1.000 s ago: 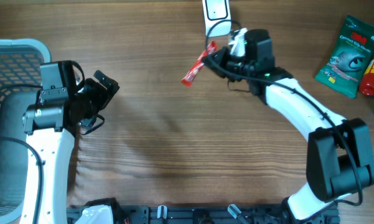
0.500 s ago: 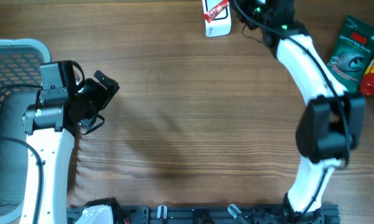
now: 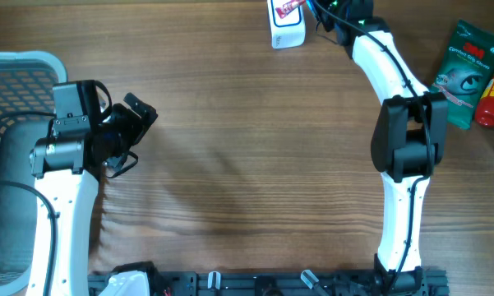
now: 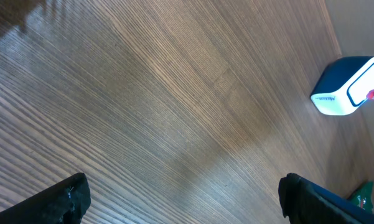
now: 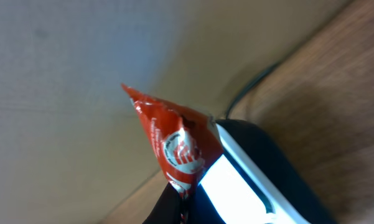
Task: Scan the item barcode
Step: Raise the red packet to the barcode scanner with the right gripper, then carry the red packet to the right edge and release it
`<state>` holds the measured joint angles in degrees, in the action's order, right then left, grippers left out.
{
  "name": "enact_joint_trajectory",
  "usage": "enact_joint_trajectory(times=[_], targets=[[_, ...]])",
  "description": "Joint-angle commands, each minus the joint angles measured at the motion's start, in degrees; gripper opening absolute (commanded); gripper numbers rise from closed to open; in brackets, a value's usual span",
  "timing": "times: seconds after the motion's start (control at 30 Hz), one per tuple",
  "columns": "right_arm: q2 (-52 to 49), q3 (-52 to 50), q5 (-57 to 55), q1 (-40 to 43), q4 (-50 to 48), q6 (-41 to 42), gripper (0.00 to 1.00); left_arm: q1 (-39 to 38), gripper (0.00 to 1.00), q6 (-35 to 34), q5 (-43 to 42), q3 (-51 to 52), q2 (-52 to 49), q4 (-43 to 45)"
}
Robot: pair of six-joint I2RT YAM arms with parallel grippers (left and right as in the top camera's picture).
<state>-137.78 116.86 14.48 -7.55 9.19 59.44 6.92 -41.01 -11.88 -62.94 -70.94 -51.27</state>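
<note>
Overhead: sachet [image 3: 289, 8] over scanner [image 3: 286, 34]; green pouch [image 3: 464, 70] beside red bottle [image 3: 493, 100].

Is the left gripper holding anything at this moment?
No, the left gripper stands open over the table, with nothing in it.

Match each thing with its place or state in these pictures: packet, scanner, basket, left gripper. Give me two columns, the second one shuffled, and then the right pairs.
Things
1. packet
2. scanner
3. basket
4. left gripper

Places and states
A. open, holding nothing
B. at the left edge of the overhead view
C. red, pinched in the right gripper
D. white and blue, at the top middle of the overhead view

Pairs: 1-C, 2-D, 3-B, 4-A
</note>
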Motion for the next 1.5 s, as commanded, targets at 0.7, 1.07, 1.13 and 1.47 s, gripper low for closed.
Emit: enact_joint_trajectory(times=[0.7,1.07,1.13,1.47], targets=[[7.7,6.5,-22.0,37.3,34.1,-37.0,0.05,0.4,1.00,0.1,-0.3,0.0,-0.1,0.0],[7.8,6.6,-23.1,37.7,36.2,-47.1,0.67,0.4,1.00,0.1,-0.3,0.0,-0.1,0.0],[11.0,6.6,-22.9,37.5,38.6,-45.4,0.77,0.4,1.00,0.1,-0.3,0.0,-0.1,0.0],[40.7,6.6,-10.1,28.9,58.7,-45.9,0.79,0.4,1.00,0.1,-0.3,0.0,-0.1,0.0]])
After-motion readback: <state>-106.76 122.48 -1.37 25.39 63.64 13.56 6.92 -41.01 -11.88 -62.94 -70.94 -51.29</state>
